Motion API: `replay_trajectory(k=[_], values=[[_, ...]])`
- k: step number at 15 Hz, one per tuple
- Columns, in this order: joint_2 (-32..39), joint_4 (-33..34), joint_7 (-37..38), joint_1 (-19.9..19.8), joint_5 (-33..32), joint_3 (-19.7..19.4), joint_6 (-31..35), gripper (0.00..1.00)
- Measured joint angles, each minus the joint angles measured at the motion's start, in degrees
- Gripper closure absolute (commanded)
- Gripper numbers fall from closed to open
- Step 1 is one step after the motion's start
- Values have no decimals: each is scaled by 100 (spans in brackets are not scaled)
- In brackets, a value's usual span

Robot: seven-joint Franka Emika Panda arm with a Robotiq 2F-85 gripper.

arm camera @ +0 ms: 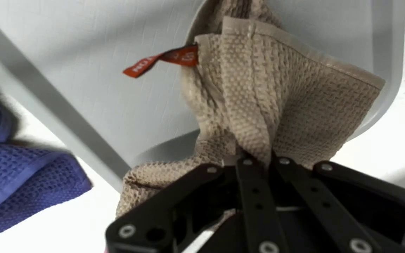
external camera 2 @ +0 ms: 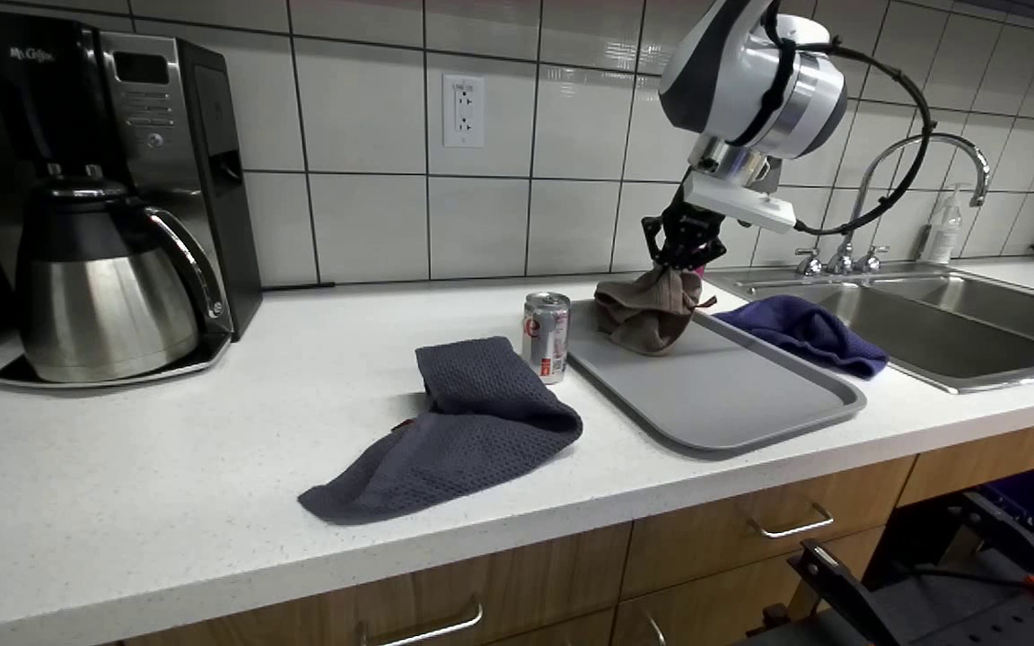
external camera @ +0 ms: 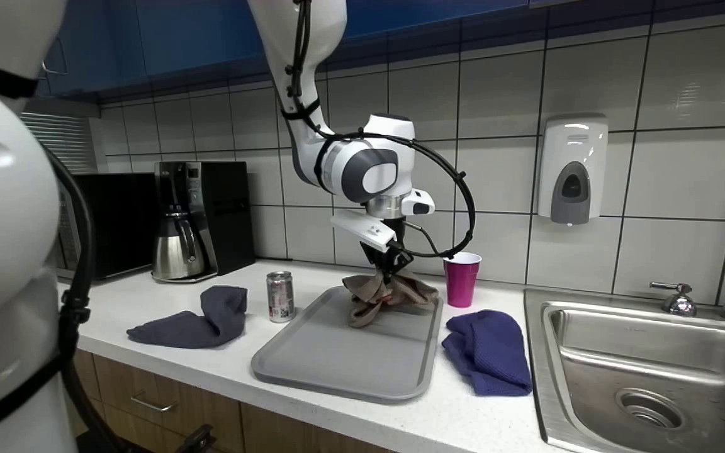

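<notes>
My gripper [external camera: 387,277] points down over the back part of the grey tray [external camera: 350,358] and is shut on a brown towel [external camera: 367,290]. In the wrist view the fingers [arm camera: 260,162] pinch a fold of the towel [arm camera: 250,88], which shows an orange-red tag [arm camera: 185,56]. The towel hangs bunched below the fingers [external camera 2: 679,266]; its lower folds [external camera 2: 647,314] touch the tray [external camera 2: 732,395]. A blue-purple towel [external camera: 491,352] lies beside the tray on the sink side. A dark grey towel [external camera 2: 490,440] lies folded on the opposite side.
A silver can [external camera 2: 546,336] stands between the dark towel and the tray. A pink cup [external camera: 461,280] stands behind the tray near the tiled wall. A coffee maker [external camera: 221,214], a steel sink [external camera: 545,377] and a wall soap dispenser [external camera: 573,167] are around.
</notes>
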Motion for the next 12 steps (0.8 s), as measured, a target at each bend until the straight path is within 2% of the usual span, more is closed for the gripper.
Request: replay_trajectory(k=[7,12], values=[[-272,-95,-1086,-163,567,266,-28,99],[-341,-95,-1587,-177,794,414,-111,99]])
